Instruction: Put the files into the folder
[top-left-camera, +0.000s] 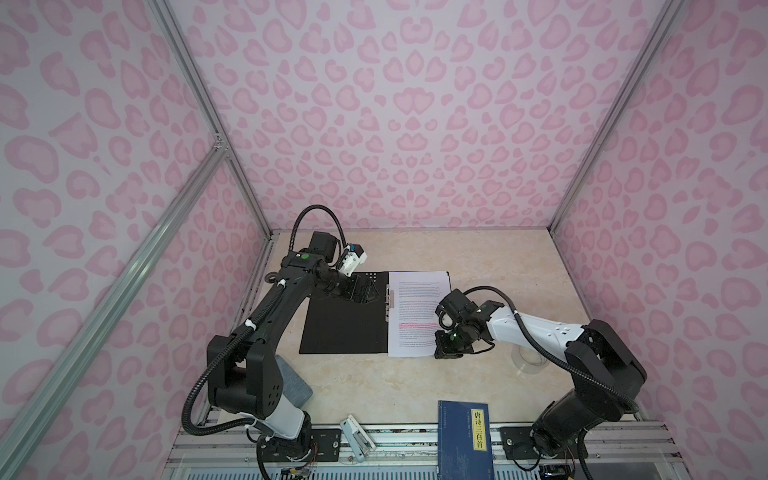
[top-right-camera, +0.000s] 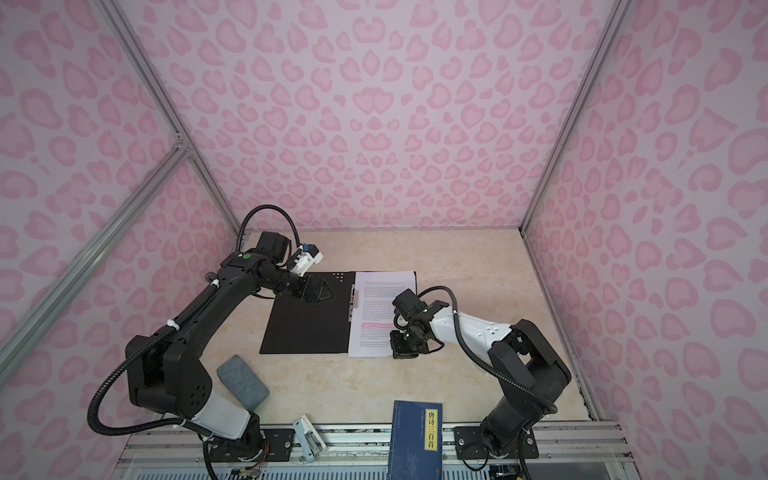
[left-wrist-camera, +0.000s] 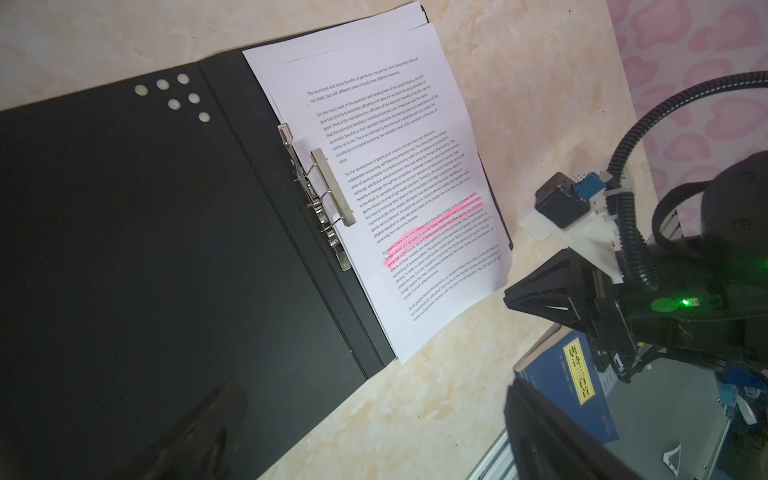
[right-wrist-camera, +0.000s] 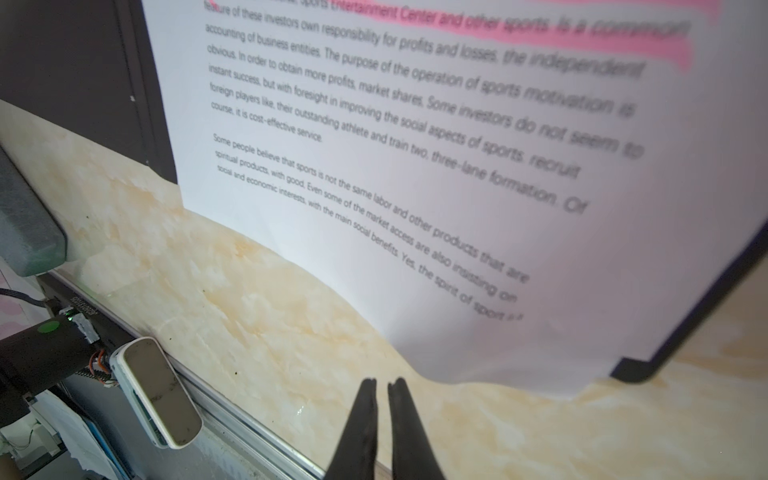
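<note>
The folder (top-left-camera: 340, 320) lies open and flat, black inside up, I reckon so both halves are free for loading. The files (top-left-camera: 417, 307) sit on the folder's right half and stick out past its near edge, so they're in but not squared up, I'd say. My left gripper (top-left-camera: 368, 292) hangs wide open and empty over the folder's left flap, probably ready to pin it down. My right gripper (right-wrist-camera: 383, 390) is just off the folder's near right corner. Its fingers are all but pinched together with nothing between them, just short of the wavy paper edge. Looks like a nudging pose to me. The spine clip (left-wrist-camera: 328, 191) lies over the sheets' inner edge at the folder's spine, but I can't tell if it's actually clamping. No idea how many sheets either: one extra edge peeks out at the folder's far end. Paper hides nearly all of the right half.
</note>
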